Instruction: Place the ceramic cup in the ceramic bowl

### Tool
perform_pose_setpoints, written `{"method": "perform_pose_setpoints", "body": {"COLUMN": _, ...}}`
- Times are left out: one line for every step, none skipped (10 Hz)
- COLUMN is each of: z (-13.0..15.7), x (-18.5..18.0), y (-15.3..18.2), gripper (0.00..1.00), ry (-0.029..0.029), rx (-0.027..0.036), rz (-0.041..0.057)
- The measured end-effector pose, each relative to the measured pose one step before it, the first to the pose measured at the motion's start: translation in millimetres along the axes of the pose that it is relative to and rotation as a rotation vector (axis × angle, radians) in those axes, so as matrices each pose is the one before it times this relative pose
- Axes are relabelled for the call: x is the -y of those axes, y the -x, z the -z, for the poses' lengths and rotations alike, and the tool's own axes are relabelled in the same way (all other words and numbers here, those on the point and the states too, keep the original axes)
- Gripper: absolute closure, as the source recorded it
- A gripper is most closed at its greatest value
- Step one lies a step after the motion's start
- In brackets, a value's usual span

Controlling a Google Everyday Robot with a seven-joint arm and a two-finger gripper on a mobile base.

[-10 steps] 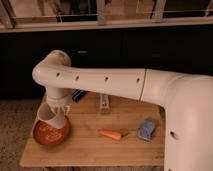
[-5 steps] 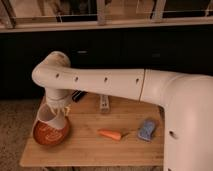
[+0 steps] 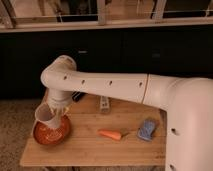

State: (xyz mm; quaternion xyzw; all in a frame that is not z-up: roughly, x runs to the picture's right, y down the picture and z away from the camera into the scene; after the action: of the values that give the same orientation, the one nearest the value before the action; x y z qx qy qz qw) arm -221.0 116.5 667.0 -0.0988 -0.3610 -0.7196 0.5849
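An orange-brown ceramic bowl (image 3: 50, 134) sits on the left of the wooden table (image 3: 95, 147). A pale ceramic cup (image 3: 44, 113) hangs tilted just over the bowl. My gripper (image 3: 54, 111) reaches down from the white arm and is shut on the cup, directly above the bowl. The cup's base is at about rim level; I cannot tell whether it touches the bowl.
An orange carrot (image 3: 111, 134) lies mid-table. A blue sponge (image 3: 147, 128) lies to the right. A small white upright object (image 3: 104, 104) and a dark object (image 3: 78, 96) stand at the back. My large white arm (image 3: 150, 95) spans the right side. Dark cabinets stand behind.
The cup and gripper have lowered slightly toward the bowl; otherwise the scene is the same.
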Motion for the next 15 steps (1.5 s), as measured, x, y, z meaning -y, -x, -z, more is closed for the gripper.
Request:
{"method": "perform_pose_setpoints", "body": {"z": -11.02, "x": 7.14, "y": -6.47, "gripper": 1.0, "ry": -0.00603, "rx": -0.00737, "rz": 0.03698}}
{"method": "perform_pose_setpoints", "body": {"z": -7.52, "x": 4.45, "y": -3.8, "gripper": 1.0, "ry": -0.00104, "rx": -0.00097, "rz": 0.02379}}
{"method": "perform_pose_setpoints", "body": {"z": -7.8, "x": 5.05, "y": -4.82, "gripper": 1.0, "ry": 0.00321, "rx": 0.00168, "rz": 0.02858}}
{"method": "perform_pose_setpoints", "body": {"z": -13.38, "x": 6.59, "y": -7.19, "gripper": 1.0, "ry": 0.01495, "rx": 0.0012, "rz": 0.03852}}
{"method": "perform_pose_setpoints", "body": {"z": -9.97, "x": 4.87, "y": -4.18, "gripper": 0.96, "ry": 0.0085, "rx": 0.00147, "rz": 0.03107}}
{"method": "perform_pose_setpoints", "body": {"z": -4.54, "x": 0.04, "y": -2.58, "gripper": 0.9, "ry": 0.00641, "rx": -0.00198, "rz": 0.02002}}
{"method": "perform_pose_setpoints", "body": {"z": -4.45, "x": -1.28, "y": -1.63, "gripper": 0.81, "ry": 0.00701, "rx": 0.00152, "rz": 0.01863}}
{"method": "perform_pose_setpoints", "body": {"z": -5.88, "x": 1.87, "y": -1.22, "gripper": 0.71, "ry": 0.00828, "rx": 0.00576, "rz": 0.02251}}
{"method": "perform_pose_setpoints", "body": {"z": -8.18, "x": 0.87, "y": -2.0, "gripper": 0.57, "ry": 0.0193, "rx": 0.01119, "rz": 0.02244}}
{"method": "perform_pose_setpoints", "body": {"z": -3.27, "x": -0.39, "y": -0.99, "gripper": 0.52, "ry": 0.00957, "rx": 0.00452, "rz": 0.00689}}
{"method": "perform_pose_setpoints", "body": {"z": -9.06, "x": -3.62, "y": -1.12, "gripper": 0.37, "ry": 0.01818, "rx": 0.01725, "rz": 0.00794}}
{"method": "perform_pose_setpoints", "body": {"z": -3.32, "x": -1.78, "y": -0.48, "gripper": 0.29, "ry": 0.00575, "rx": 0.00717, "rz": 0.0032}}
{"method": "perform_pose_setpoints", "body": {"z": -3.82, "x": -2.66, "y": 0.44, "gripper": 0.23, "ry": 0.00532, "rx": 0.00903, "rz": 0.00397}}
{"method": "perform_pose_setpoints", "body": {"z": -4.59, "x": -3.44, "y": 0.44, "gripper": 0.2, "ry": 0.00542, "rx": 0.0104, "rz": 0.00362}}
{"method": "perform_pose_setpoints", "body": {"z": -3.71, "x": -3.6, "y": 0.38, "gripper": 0.2, "ry": 0.00135, "rx": 0.00916, "rz": -0.00049}}
